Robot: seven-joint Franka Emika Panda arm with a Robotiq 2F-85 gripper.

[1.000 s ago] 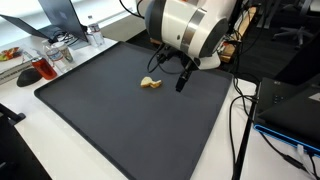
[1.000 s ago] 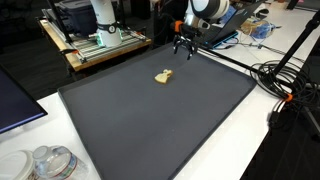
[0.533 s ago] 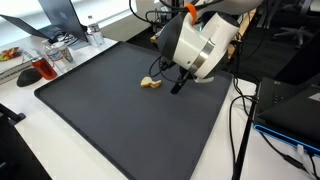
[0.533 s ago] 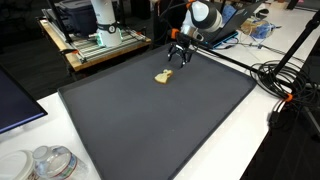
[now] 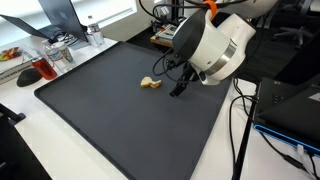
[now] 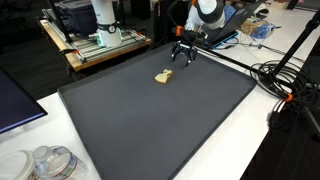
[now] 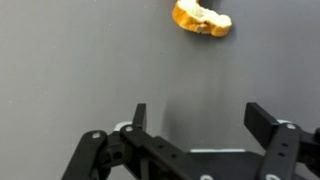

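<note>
A small tan, lumpy object (image 5: 150, 84) lies on the dark grey mat (image 5: 110, 120); it also shows in the other exterior view (image 6: 164, 76) and at the top of the wrist view (image 7: 201, 18). My gripper (image 5: 175, 84) hovers just above the mat, a short way to one side of the object, also seen in an exterior view (image 6: 184, 54). In the wrist view the gripper (image 7: 200, 118) is open and empty, its two black fingers (image 7: 266, 122) spread wide over bare mat, the object beyond them.
The mat (image 6: 160, 120) covers most of the white table. A clear bottle (image 5: 94, 35), a laptop and a plate of food (image 5: 25, 72) stand beyond one corner. Cables (image 6: 280, 80) lie off one edge. Plastic containers (image 6: 45, 162) sit near a front corner.
The arm has swung and tilted over the last second, and the gripper has shifted slightly while staying open near the tan object. The object has not moved.
</note>
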